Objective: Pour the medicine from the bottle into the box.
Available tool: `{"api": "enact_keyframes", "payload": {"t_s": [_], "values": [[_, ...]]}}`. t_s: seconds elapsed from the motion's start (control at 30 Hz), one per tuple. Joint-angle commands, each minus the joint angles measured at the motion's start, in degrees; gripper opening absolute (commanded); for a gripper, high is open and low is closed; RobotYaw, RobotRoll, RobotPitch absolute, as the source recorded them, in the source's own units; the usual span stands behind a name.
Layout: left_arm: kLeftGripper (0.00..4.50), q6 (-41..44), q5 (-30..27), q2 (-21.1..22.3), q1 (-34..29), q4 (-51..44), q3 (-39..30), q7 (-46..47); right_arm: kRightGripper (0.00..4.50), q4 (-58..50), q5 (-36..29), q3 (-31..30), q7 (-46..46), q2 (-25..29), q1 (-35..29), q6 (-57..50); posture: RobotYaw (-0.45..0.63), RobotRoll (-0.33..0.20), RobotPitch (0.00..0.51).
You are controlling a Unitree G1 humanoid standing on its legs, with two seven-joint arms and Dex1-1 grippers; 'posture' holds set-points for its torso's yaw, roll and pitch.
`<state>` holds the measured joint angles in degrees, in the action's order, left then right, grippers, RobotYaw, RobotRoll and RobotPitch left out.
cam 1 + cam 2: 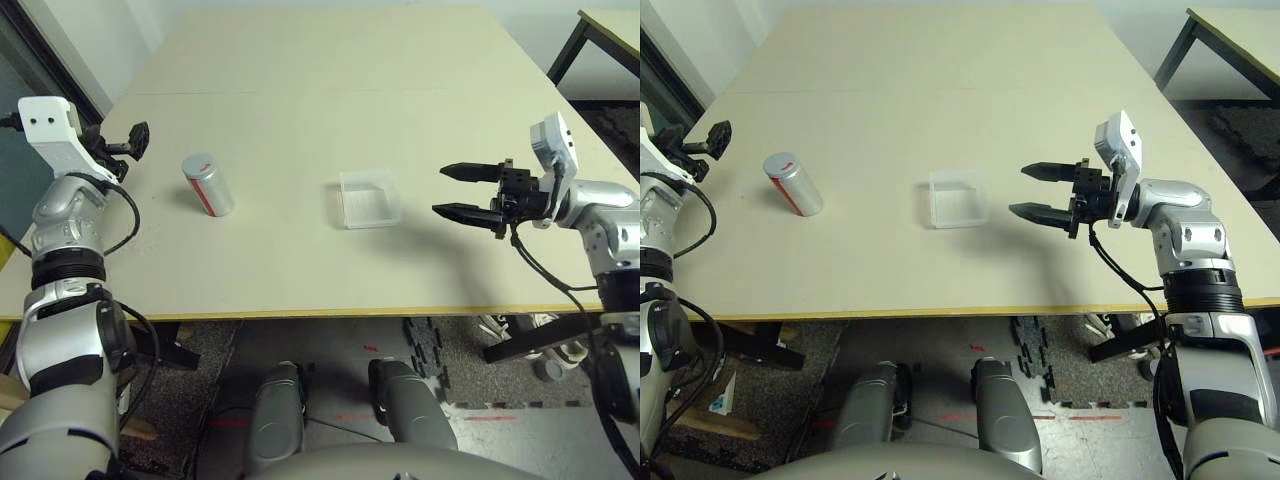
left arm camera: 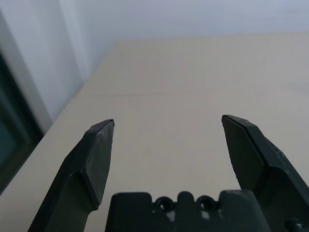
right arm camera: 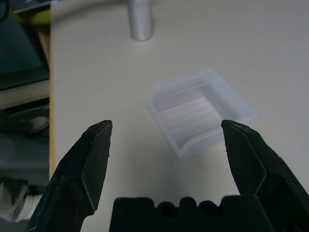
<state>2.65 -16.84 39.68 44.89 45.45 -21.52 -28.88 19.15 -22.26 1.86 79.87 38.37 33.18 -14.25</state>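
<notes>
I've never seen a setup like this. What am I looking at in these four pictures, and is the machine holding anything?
This is a humanoid robot with two arms, seated at a pale table. The two wide pictures come from cameras in its head, looking down over its arms. The other two come from cameras on its wrists, looking out between each gripper's black fingers. On the table stand a small silver bottle with a red and white label, and beside it a shallow clear plastic box. The left gripper is open over bare tabletop near the bottle's side. The right gripper is open too, pointing at the box. Nothing is held.
</notes>
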Motion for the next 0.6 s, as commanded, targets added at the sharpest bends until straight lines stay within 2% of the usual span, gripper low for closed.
{"api": "enact_keyframes", "payload": {"t_s": [0.03, 0.27, 0.6], "values": [[4.47, 4.84, -1.91, -0.3, -3.6, -10.41, 0.99, -2.53, 4.5, 0.03, 0.9, -1.37, -0.18, -0.72, 0.68, 0.87, -0.06, 0.0, 0.12], [4.47, 15.62, -6.8, -2.52, -10.45, -29.09, 1.22, -3.69, 4.5, 3.57, 2.88, -2.75, -0.77, -2.38, 1.28, 3.71, -0.04, 0.0, 0.119], [4.47, 21.54, -9.17, -6.47, -21.62, -43.22, 0.25, -0.25, 4.5, 7.29, 4.61, -3.46, -1.09, -3.25, 2.58, 6.69, -0.05, 0.0, 0.124]]}}
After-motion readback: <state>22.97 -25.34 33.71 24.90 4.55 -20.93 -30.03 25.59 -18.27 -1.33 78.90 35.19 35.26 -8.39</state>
